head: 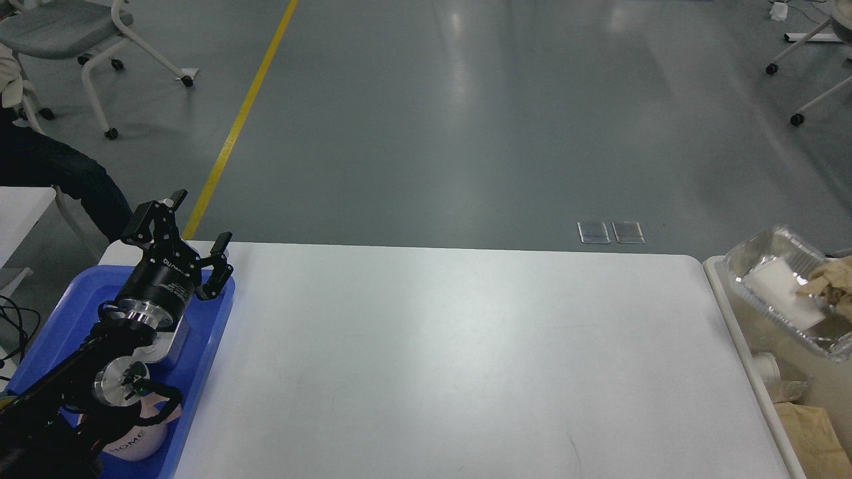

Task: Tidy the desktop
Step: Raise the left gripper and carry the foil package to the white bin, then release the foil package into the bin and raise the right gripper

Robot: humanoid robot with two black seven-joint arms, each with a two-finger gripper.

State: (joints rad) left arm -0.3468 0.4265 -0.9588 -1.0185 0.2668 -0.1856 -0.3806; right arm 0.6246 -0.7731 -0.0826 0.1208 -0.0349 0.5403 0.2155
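1. Left end effector [197,229]: black, two-fingered, released, with fingers spread apart and nothing between them. It hangs above the far end of the blue tray [214,332], at the far left corner of the surface.
2. Right end effector: not in view.
3. Desktop [452,359]: a wide white surface with rounded corners, extending to the right of the left end effector and across the middle of the view; its central area is bare.
4. Writing: the end effector's black cylindrical body carries white lettering, too small to read. A white mug [136,442] in the near end of the blue tray shows the letters "HOME".
5. Blue tray: lies on the left edge of the surface, partly covered by the left arm.
6. Cream-white bin [749,362]: stands just beside the right edge of the surface and holds a white cup; a foil container [765,266] with crumpled brown paper [832,279] in it is in the air above the bin.
7. Room: a glossy grey floor with a yellow line [243,116] running away on the left, a wheeled chair [86,33] at upper left, and two clear floor plates [611,232] beyond the surface.
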